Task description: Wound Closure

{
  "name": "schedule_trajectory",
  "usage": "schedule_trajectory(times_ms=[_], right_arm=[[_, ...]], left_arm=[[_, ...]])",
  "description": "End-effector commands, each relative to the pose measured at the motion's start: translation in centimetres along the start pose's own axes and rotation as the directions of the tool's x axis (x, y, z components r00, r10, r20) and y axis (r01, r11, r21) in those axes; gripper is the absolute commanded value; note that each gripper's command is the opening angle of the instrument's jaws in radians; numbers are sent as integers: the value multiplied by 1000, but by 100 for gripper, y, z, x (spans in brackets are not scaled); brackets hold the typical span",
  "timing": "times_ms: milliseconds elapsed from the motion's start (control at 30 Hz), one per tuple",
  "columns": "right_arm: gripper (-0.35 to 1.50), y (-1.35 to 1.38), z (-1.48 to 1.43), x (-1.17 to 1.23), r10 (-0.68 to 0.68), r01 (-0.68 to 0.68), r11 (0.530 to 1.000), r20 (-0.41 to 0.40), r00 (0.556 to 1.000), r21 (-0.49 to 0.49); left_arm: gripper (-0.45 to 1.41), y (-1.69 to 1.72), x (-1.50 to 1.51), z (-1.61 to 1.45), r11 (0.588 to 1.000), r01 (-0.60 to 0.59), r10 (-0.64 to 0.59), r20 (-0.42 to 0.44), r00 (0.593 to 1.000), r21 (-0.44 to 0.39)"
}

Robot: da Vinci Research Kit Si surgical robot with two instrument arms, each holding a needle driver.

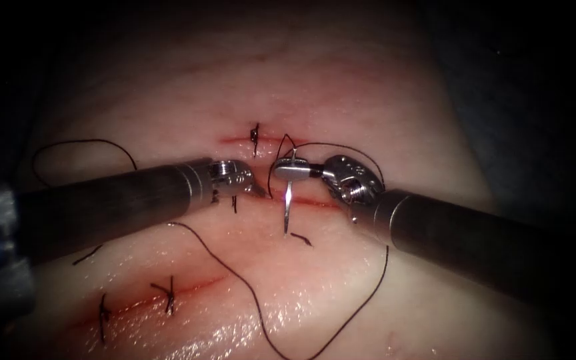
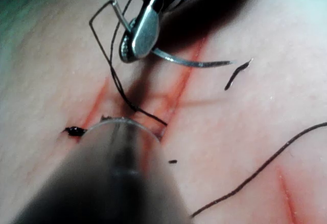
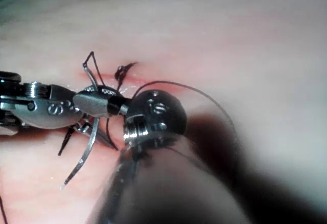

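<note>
1. two pincers meet over the middle cut point(image 1: 315, 202) of the tissue point(image 1: 341, 87): the right pincer point(image 1: 293, 171) is clenched on the needle point(image 1: 287, 212), gripping near its thread end.
2. the needle's curve hangs from those jaws toward the near side, its long axis across the cut and its point free above the tissue, not in it.
3. the left pincer point(image 1: 251, 185) lies just left of the needle, nearly touching it; whether its jaws are parted cannot be told, and nothing is seen in them.
4. thread point(image 1: 341, 320) trails from the needle's far end and loops across the near tissue; tied stitches point(image 1: 168, 293) sit on the other cuts.
</note>
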Motion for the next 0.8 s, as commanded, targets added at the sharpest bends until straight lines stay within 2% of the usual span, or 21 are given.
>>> schedule_trajectory(times_ms=[33,267,400,567,633,667,700,800], right_arm=[[-35,4,10,0,-8,8,1000,-1,1000,3],[-35,18,10,2,-101,101,995,-35,994,-2],[-35,28,14,-1,-178,177,984,-43,983,-30],[-35,36,15,-4,-270,266,961,-40,962,-71],[-35,41,16,-5,-361,355,927,-36,932,-118],[-35,42,17,-5,-416,408,902,-31,909,-142],[-35,43,18,-5,-444,435,888,-29,896,-152],[-35,46,21,-9,-479,469,867,-22,877,-170]], left_arm=[[-45,-4,3,9,1000,1,-1,18,1000,-22],[-45,19,-1,32,975,34,-3,137,991,-220],[-45,27,-6,41,961,66,-9,208,978,-268],[-45,30,-9,46,954,90,-24,227,974,-286],[-45,28,-10,46,953,96,-30,226,974,-288],[-18,28,-10,45,951,108,-41,227,973,-289],[-3,27,-9,44,953,112,-45,234,971,-281],[9,27,-8,42,956,119,-56,231,971,-268]])
